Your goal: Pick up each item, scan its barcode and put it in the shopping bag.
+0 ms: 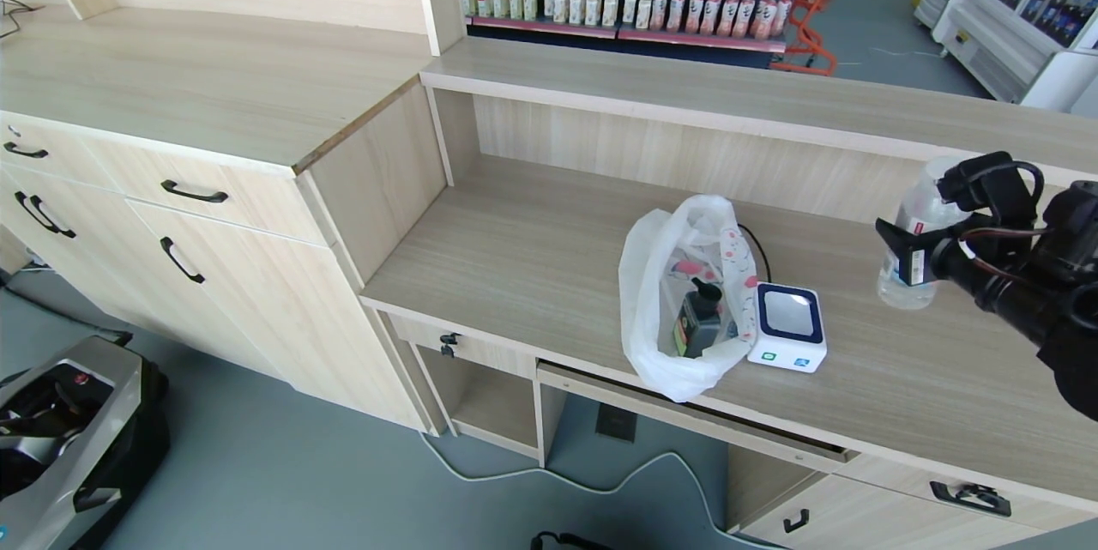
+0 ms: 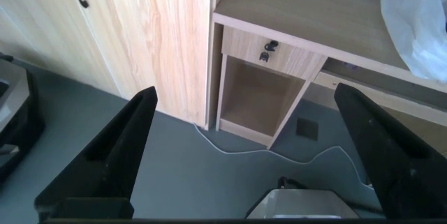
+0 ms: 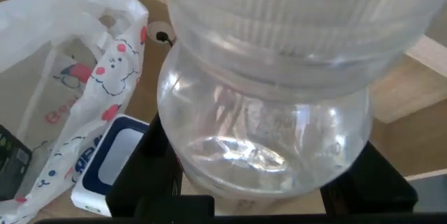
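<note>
Grasping a clear bottle (image 1: pixel 911 288), the right gripper (image 1: pixel 928 228) hangs right of the scanner (image 1: pixel 789 325); scanning and bagging probably remain. A dark bottle (image 1: pixel 699 320) sits in the shopping bag (image 1: pixel 645 275); the left gripper (image 2: pixel 246 93) has its jaws released.

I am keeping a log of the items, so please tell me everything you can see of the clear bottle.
The clear plastic bottle is see-through, with ribbed walls, a rounded base and a small label band on its lower part. It is about upright, held in the right tool, over the wooden counter, on the robot's right of the white scanner. Whether its base touches the counter is unclear.
</note>
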